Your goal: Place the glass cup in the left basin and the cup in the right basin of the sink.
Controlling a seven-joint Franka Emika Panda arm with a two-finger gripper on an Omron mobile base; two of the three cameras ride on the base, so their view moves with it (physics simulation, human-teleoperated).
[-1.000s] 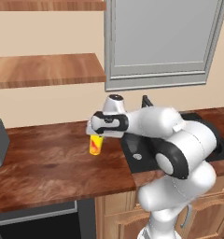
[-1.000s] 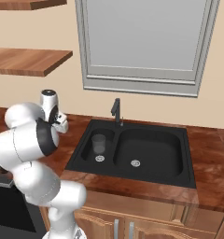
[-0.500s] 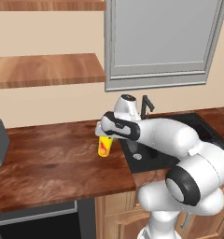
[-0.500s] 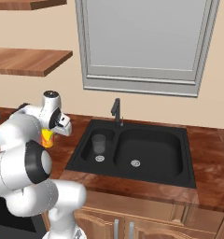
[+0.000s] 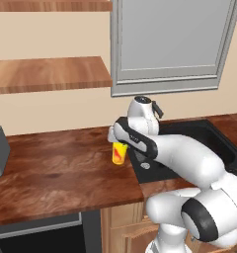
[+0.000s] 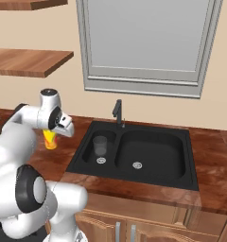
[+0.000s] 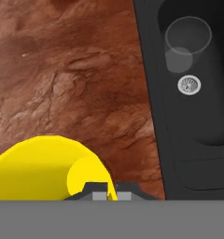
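Gripper closed on the yellow cup, held above the counter left of the sink.

The gripper [image 7: 112,190] clamps the rim of the cup [image 5: 119,153] – the cup hangs over the wooden counter [image 5: 56,168], just beside the sink [image 6: 136,176]. The glass cup [image 6: 100,145] stands upright in the left basin [image 6: 97,156], beside its round metal drain – the right basin [image 6: 151,158] lies across the divider.

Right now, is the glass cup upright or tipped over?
Upright: the glass cup stands in the left basin, open mouth up, beside the drain.
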